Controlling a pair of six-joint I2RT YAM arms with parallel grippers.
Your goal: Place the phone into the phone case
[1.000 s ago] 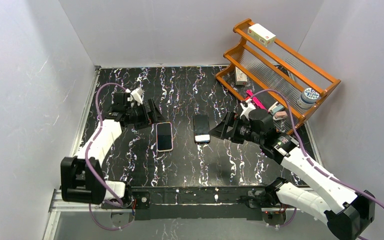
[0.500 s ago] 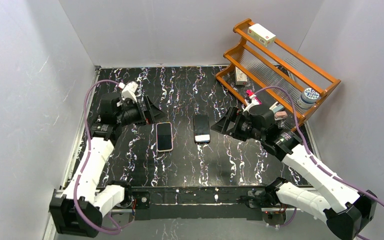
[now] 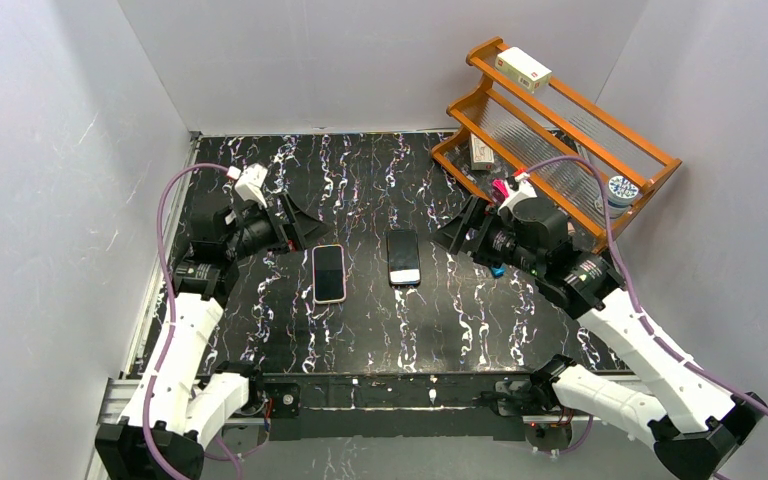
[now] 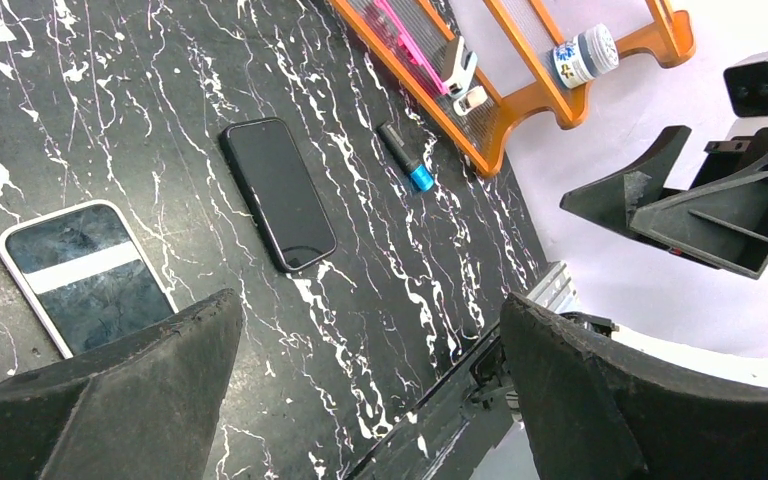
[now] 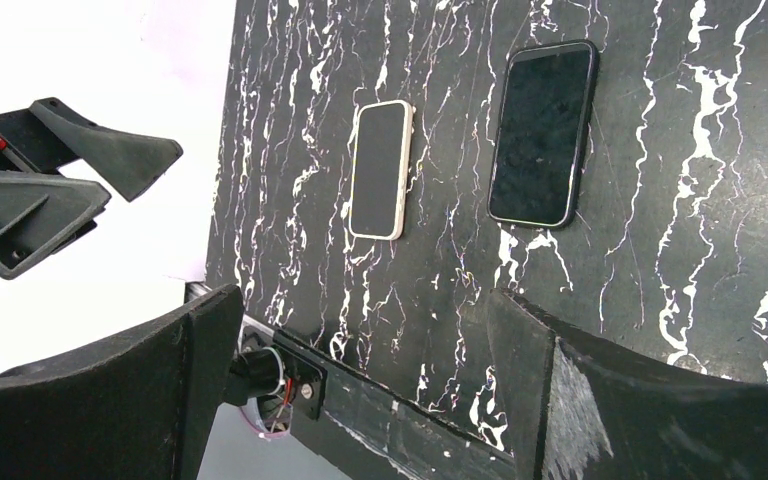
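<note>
A flat phone-shaped thing with a pale pink rim (image 3: 328, 272) lies face up on the black marble table (image 3: 360, 320). A black phone with a dark rim (image 3: 403, 257) lies just right of it, apart from it. I cannot tell which one is the case. Both show in the left wrist view, pink-rimmed (image 4: 85, 275) and black (image 4: 278, 193), and in the right wrist view, pink-rimmed (image 5: 380, 168) and black (image 5: 543, 133). My left gripper (image 3: 298, 218) hovers open and empty left of them (image 4: 370, 310). My right gripper (image 3: 460, 232) hovers open and empty to their right (image 5: 365, 300).
An orange wooden rack (image 3: 560, 130) stands at the back right with a box, a jar and small items. A dark pen with a blue tip (image 4: 405, 160) lies on the table beside the rack. White walls close in the table on three sides.
Both arms have risen and drawn back from the two phones, the left mostly upward, the right toward the rack. The two phones have not moved.
</note>
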